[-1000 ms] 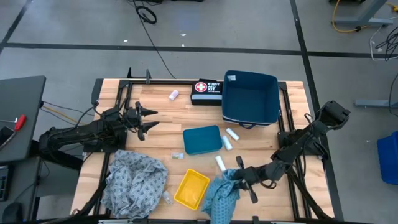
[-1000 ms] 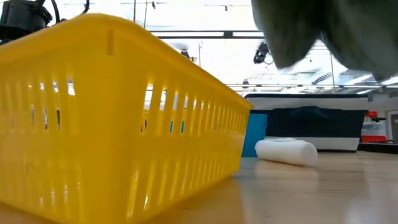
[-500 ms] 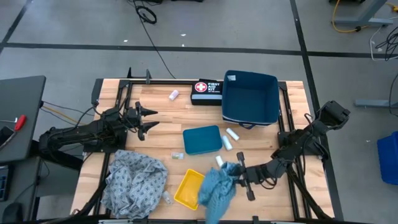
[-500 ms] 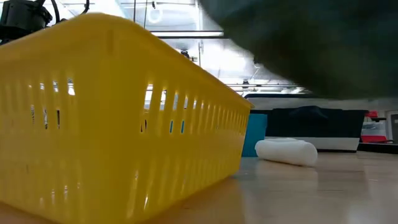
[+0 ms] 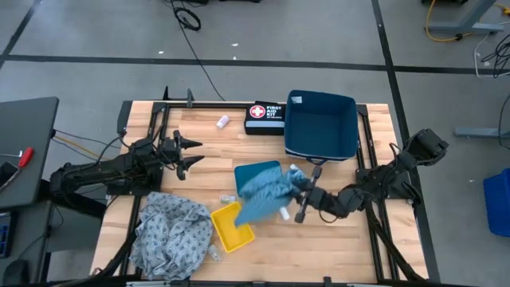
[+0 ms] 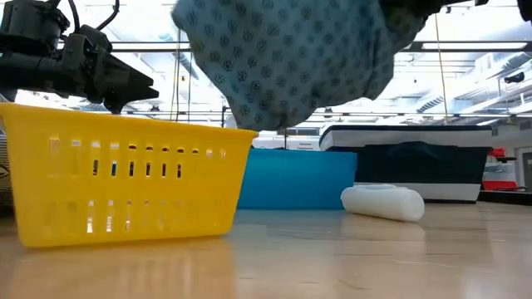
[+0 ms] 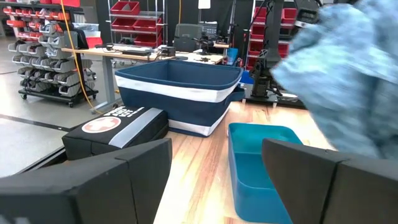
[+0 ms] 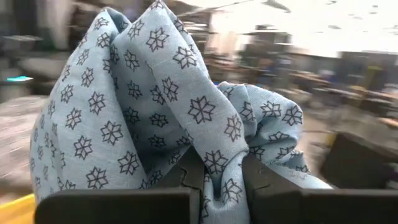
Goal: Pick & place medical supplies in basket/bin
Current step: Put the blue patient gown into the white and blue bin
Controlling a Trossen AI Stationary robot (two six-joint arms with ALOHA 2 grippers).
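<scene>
The right claw (image 5: 301,191) is clamped on the blue cloth (image 5: 263,194), hanging mid-desk above the teal tray (image 5: 253,171). The bin (image 5: 321,126) looks empty; grey cloth (image 5: 171,231) and rolls (image 5: 297,171) remain. The left claw (image 5: 194,153) waits open, far left.

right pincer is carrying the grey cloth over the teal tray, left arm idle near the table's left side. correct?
Wrong on one point: the cloth in the right pincer is the blue-green cloth, not the grey one. The high view shows the grey cloth lying on the table by the yellow basket. The rest holds: the cloth hangs over the teal tray, and the left pincer waits open near the left side.
</scene>
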